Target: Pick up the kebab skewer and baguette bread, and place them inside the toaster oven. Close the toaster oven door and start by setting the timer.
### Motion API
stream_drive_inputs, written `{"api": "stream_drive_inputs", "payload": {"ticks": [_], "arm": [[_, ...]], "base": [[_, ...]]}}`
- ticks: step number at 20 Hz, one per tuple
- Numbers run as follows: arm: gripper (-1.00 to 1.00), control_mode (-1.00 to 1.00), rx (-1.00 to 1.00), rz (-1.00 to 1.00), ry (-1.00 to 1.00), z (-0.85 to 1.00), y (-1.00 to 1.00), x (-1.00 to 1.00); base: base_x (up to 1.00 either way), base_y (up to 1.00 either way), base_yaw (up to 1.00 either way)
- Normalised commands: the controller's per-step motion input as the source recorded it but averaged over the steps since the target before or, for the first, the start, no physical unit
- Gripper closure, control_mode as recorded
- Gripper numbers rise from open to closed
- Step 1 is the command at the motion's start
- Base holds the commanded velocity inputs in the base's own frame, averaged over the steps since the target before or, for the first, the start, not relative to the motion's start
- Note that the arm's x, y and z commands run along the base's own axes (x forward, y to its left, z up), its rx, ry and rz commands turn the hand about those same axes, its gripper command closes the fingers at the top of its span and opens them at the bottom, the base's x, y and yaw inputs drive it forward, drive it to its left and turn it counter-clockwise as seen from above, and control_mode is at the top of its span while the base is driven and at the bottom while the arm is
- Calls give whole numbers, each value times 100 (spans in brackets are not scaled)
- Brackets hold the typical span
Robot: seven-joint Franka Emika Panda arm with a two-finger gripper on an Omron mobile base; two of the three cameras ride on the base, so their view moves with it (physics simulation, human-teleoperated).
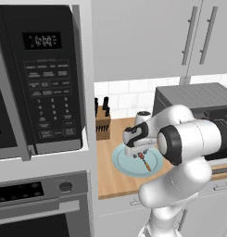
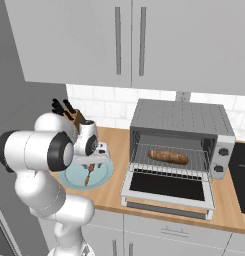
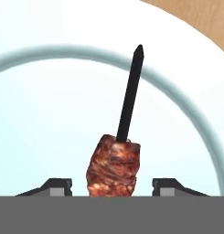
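Observation:
The kebab skewer (image 3: 114,167) lies on a pale blue plate (image 3: 40,114), its dark stick pointing away from the hand. My gripper (image 3: 112,185) is down over the plate, open, one finger on each side of the brown meat chunk with a small gap left on both sides. From the base cameras the skewer (image 1: 145,162) (image 2: 88,175) shows just under the gripper (image 1: 140,155) (image 2: 91,167). The baguette bread (image 2: 168,156) rests on the wire rack inside the toaster oven (image 2: 179,117) (image 1: 193,95). The toaster oven door (image 2: 166,187) hangs open, folded down flat.
A knife block (image 1: 102,121) (image 2: 69,112) stands behind the plate (image 1: 122,162) against the tiled wall. A black microwave (image 1: 40,78) and a built-in oven (image 1: 36,203) fill the tall unit on the left. A dark cooktop (image 2: 241,175) lies right of the toaster oven.

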Motion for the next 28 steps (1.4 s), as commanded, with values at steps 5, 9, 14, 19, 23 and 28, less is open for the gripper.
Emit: {"api": "stream_drive_inputs", "payload": {"ticks": [5,9,14,19,23,28], "arm": [[100,-100,0,2,0,-9,0,0],[100,-100,0,1,0,-26,4,0],[100,-100,0,2,0,-12,5,0],[100,-100,0,3,1,-20,7,-5],[100,-100,5,-4,0,38,-5,-4],[100,-100,1,-18,0,78,-8,-24]], "base": [[0,0,0],[0,0,0],[0,0,0],[0,0,0],[0,0,0],[0,0,0]]}}
